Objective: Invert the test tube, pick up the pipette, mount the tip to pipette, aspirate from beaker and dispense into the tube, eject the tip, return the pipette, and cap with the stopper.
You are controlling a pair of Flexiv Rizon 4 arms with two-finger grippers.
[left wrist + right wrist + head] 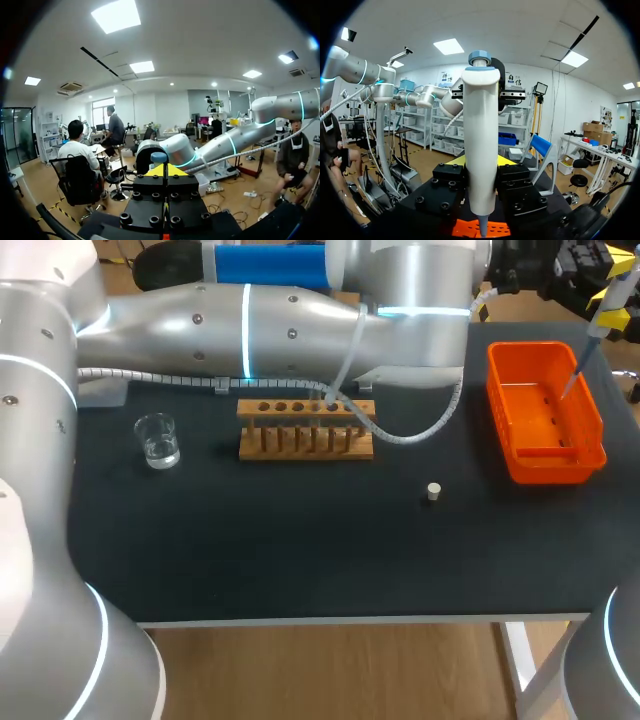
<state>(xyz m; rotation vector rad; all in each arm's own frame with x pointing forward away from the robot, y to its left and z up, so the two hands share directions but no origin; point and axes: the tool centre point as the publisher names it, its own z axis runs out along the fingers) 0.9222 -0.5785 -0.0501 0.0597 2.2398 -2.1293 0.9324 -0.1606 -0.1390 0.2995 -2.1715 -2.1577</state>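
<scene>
Now: pipette (481, 150) upright (tip down over orange bin (550, 466)), gripped by right jaws; left jaws closed.

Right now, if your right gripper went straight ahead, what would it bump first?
Probably my left gripper, facing it beyond the pipette; distance is unclear. The orange bin sits below, not ahead.

Left arm (250, 325) and right arm (605, 665): silver-grey tubular links, cyan light rings. The left one has small dark screws and a white ribbed conduit (150, 377) alongside. Left gripper (165, 170), right gripper (481, 161): black blocky bodies, round bolts, yellow tips.
</scene>
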